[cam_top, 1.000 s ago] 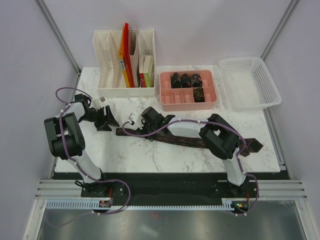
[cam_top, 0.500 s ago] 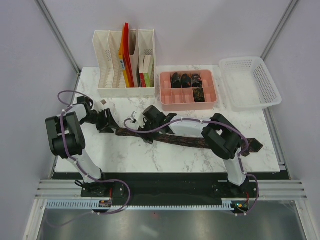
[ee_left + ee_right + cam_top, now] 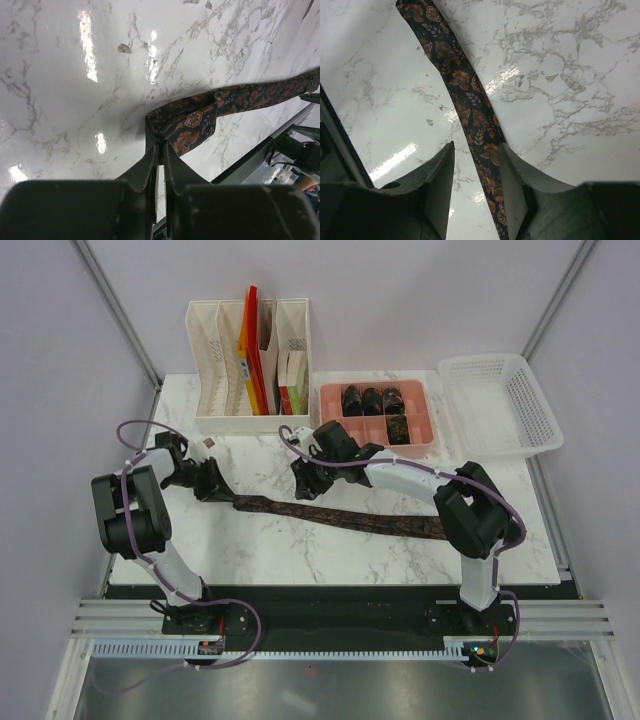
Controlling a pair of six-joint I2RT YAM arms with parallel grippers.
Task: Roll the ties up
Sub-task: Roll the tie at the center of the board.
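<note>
Your left claw (image 3: 159, 150) was clamped on the narrow end of the tie (image 3: 340, 517), probably to anchor it for rolling. Your right claw (image 3: 476, 147) hung jaws apart over the tie, which lay stretched flat across the counter (image 3: 260, 550).

I could read no text, brand or number in any view; the small label on the folders (image 3: 250, 350) in the rack (image 3: 212, 360) was too tiny.

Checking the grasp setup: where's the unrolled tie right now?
Top view: the tie lies flat across the middle of the table, on the near side of the pink tray. Its left end is pinched by the left gripper.
</note>
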